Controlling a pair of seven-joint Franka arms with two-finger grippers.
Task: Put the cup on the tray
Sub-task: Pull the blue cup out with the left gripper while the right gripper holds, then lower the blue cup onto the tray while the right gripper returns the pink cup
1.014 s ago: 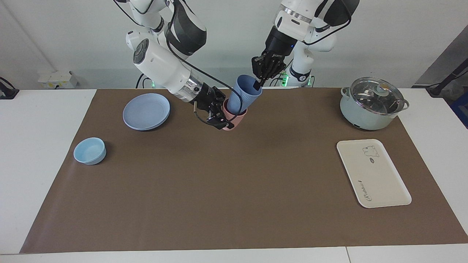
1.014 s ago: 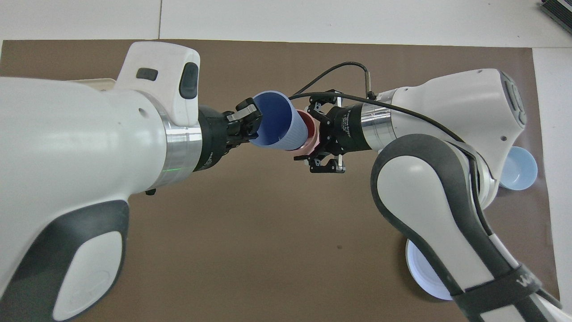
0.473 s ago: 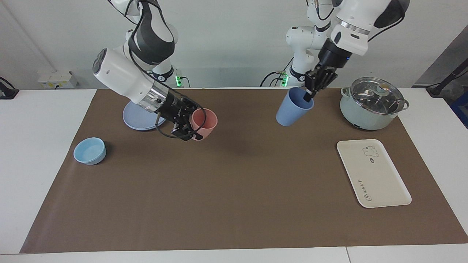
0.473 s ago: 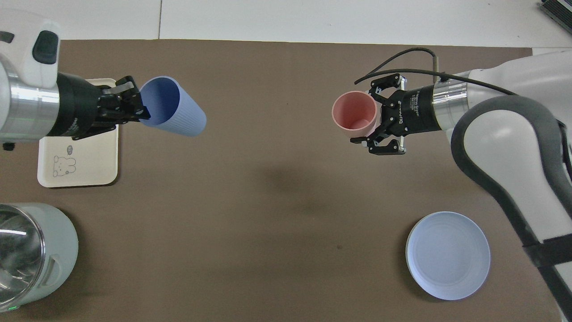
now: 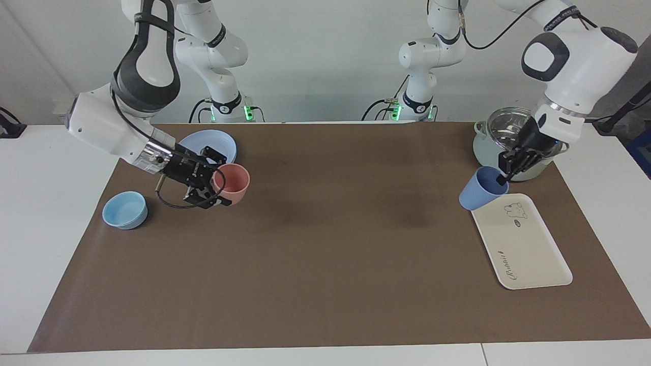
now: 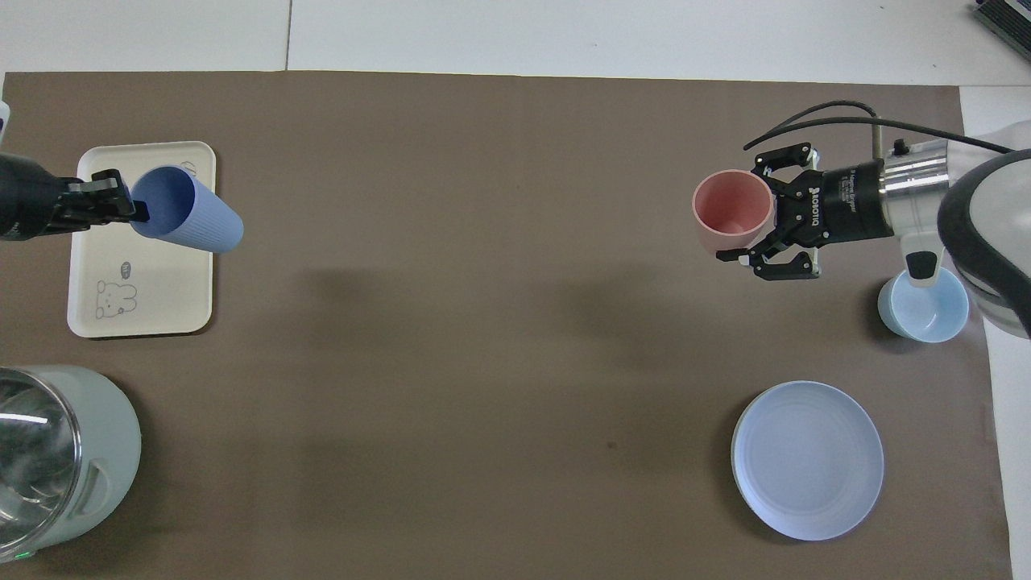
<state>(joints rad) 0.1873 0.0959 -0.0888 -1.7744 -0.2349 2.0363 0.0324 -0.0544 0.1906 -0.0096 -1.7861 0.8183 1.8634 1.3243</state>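
Note:
The periwinkle-blue cup point(image 5: 480, 189) point(image 6: 193, 219) hangs tilted in the air over the long edge of the cream tray point(image 5: 529, 254) point(image 6: 157, 294) that lies nearest the table's middle. My left gripper point(image 5: 501, 177) point(image 6: 138, 211) is shut on its rim, with one finger inside the cup. At the right arm's end, my right gripper point(image 5: 218, 184) point(image 6: 762, 227) is shut on the wall of a pink cup point(image 5: 233, 182) point(image 6: 727, 211) well above the mat.
A pale green pot with a glass lid point(image 5: 516, 145) point(image 6: 48, 459) stands beside the tray, nearer to the robots. A round blue plate point(image 5: 216, 141) point(image 6: 807, 459) and a low light-blue bowl point(image 5: 125, 209) point(image 6: 926, 304) lie near the right gripper.
The two cups came apart at the table's middle. The left arm swung the blue cup out to the tray. The right arm drew the pink cup back toward its own end.

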